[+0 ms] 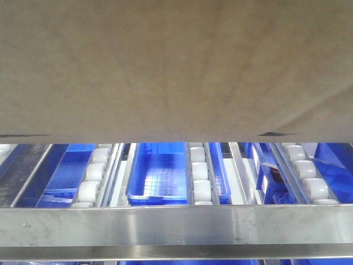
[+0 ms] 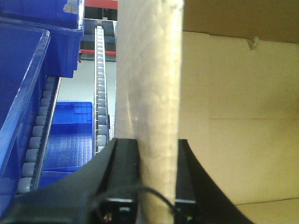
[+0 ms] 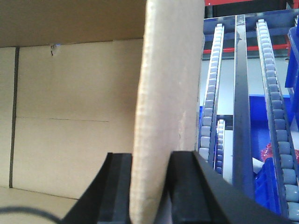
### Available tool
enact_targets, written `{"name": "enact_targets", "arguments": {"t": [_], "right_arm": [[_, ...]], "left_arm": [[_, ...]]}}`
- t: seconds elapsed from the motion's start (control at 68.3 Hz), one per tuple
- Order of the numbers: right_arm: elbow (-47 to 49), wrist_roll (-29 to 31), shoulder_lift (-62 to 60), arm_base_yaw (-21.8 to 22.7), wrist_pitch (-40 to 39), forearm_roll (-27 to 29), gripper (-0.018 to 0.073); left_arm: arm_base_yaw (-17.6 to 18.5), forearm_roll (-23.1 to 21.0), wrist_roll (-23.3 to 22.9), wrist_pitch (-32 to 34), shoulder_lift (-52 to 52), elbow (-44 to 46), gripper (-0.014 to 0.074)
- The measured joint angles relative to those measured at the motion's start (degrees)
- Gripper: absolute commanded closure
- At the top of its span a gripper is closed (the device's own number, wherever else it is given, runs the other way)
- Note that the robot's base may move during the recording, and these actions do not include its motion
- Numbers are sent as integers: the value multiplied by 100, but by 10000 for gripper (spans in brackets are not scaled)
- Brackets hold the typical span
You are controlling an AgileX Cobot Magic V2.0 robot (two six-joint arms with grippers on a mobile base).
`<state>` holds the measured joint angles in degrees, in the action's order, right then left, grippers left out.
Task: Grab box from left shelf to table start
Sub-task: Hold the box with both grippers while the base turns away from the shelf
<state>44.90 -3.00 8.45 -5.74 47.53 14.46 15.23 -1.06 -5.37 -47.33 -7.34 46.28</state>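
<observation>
Box (image 1: 176,66) at 12 o'clock over shelf (image 1: 176,223); left gripper (image 2: 157,149) and right gripper (image 3: 150,158) each pinch a wall, likely for level lifting

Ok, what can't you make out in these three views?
Front view: the box runs off the top and both sides, so its size and any print are cut off; neither pincer shows.
Left wrist view: the left pincer clamps a box wall, which blocks whatever lies behind it.
Right wrist view: the right pincer does the same; its body is cut off below.
The table: in no view.
</observation>
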Motion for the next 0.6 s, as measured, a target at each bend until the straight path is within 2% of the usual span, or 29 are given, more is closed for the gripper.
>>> {"name": "enact_targets", "arguments": {"t": [0.6], "right_arm": [[0,0,0,0,20,0,505]], "left_arm": [[0,-2,0,0,0,0,696]]}}
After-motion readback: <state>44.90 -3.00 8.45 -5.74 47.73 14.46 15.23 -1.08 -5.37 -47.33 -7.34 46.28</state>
